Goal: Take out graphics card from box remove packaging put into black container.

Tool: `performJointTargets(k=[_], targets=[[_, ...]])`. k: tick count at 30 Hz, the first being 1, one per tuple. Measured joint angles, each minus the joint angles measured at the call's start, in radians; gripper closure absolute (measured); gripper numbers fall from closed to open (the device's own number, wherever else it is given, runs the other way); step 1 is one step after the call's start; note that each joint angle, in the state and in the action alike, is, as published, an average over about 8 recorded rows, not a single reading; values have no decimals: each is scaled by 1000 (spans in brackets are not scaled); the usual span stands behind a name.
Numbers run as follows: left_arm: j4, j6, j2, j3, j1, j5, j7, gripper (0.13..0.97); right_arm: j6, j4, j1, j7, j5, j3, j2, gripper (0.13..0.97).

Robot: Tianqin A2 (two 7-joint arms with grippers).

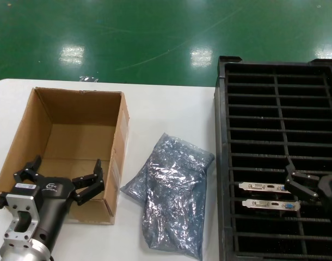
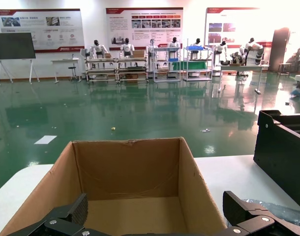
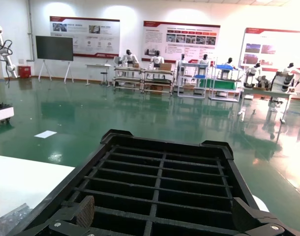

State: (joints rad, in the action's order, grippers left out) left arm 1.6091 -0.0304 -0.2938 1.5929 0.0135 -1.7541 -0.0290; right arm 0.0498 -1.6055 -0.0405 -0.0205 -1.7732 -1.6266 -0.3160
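The box (image 1: 73, 147) sits open on the white table (image 1: 171, 109), its inside plain brown with nothing visible in it. The left gripper (image 1: 62, 182) hangs at the box's near edge, fingers spread wide and holding nothing.

Just right of the box, between it and the black container (image 1: 223, 163), lies the packaging (image 1: 171, 196), crumpled and shiny, flat on the table.

Two cards stand in neighbouring slots of the container's near half, silver brackets up. The nearer graphics card (image 1: 270, 205) shows a blue port. The second card (image 1: 264, 187) is one slot farther back.

The right gripper (image 1: 302, 182) hovers over the container just right of those brackets, fingers apart, gripping nothing.
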Motion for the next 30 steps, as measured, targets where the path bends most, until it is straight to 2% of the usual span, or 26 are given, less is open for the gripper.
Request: performJointTargets(k=[30], targets=[[0,0,0,0,0,0,0,132,0,0,0,0,0,0,0,129]])
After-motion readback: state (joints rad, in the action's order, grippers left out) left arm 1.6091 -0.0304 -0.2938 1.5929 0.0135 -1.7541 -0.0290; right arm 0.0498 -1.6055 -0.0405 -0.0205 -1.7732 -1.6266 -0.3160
